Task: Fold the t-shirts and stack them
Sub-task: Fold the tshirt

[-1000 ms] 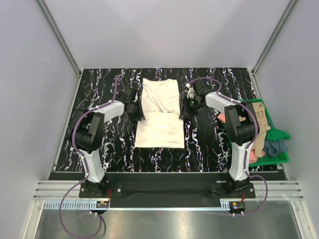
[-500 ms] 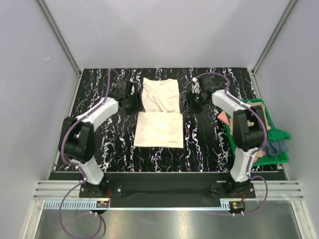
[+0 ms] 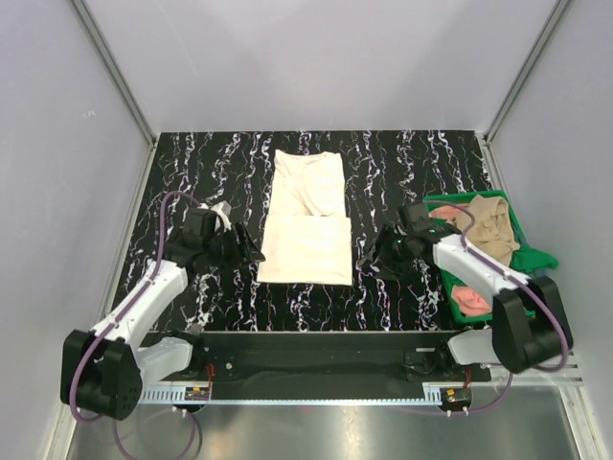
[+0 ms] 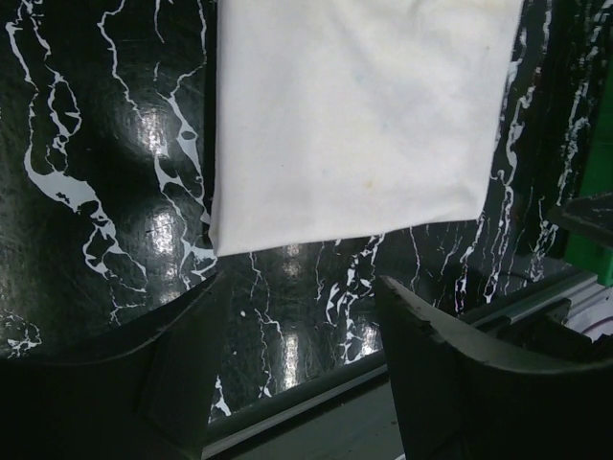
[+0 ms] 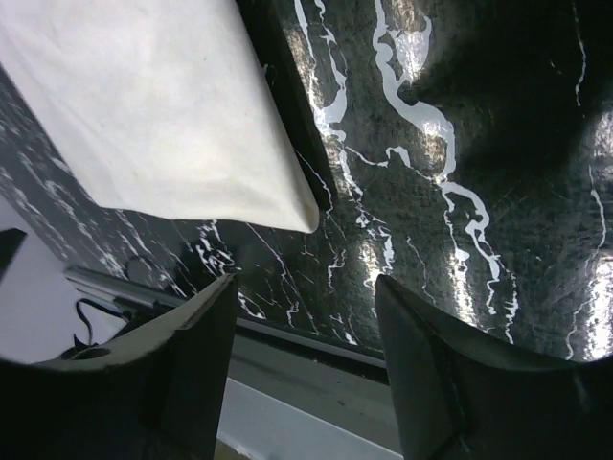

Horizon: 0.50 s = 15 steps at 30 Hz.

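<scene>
The cream t-shirt (image 3: pixel 308 218) lies partly folded in the middle of the black marbled table (image 3: pixel 402 172), its lower half doubled up into a flat rectangle. Its near edge shows in the left wrist view (image 4: pixel 354 115) and its near right corner in the right wrist view (image 5: pixel 163 125). My left gripper (image 3: pixel 244 251) is open and empty, just left of the shirt's near left corner. My right gripper (image 3: pixel 375 257) is open and empty, just right of the near right corner. Tan (image 3: pixel 488 222) and salmon-pink (image 3: pixel 471 297) shirts lie in the green bin (image 3: pixel 522 257). The grey-blue shirt is out of view.
The green bin stands at the table's right edge, close to my right arm. Grey walls close the table in at the back and sides. A metal rail (image 3: pixel 316 383) runs along the near edge.
Both grippers have pulled back from the shirt's far half towards the near edge and now sit beside its near corners. The shirt has not changed.
</scene>
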Each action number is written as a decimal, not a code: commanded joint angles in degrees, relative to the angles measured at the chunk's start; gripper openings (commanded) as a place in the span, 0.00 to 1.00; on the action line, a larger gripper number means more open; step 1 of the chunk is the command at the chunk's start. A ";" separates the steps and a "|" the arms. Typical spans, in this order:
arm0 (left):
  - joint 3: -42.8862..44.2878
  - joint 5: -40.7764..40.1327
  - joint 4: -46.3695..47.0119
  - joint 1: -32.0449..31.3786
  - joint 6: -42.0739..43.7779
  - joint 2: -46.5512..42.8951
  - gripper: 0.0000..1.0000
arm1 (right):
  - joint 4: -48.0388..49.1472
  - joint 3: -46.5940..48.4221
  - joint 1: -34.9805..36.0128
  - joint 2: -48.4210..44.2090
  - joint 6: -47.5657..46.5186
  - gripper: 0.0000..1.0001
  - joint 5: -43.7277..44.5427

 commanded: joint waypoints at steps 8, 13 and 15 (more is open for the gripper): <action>-4.65 1.37 6.68 3.16 -5.69 -3.00 0.67 | 13.89 -14.46 0.80 -15.39 16.24 0.82 4.61; -9.31 -0.83 11.59 3.43 -9.39 -2.82 0.67 | 16.95 -16.74 3.43 -11.72 20.27 0.80 5.32; -11.33 -0.83 14.22 3.52 -10.35 -2.21 0.68 | 20.81 -17.19 5.28 -9.86 21.68 0.80 5.31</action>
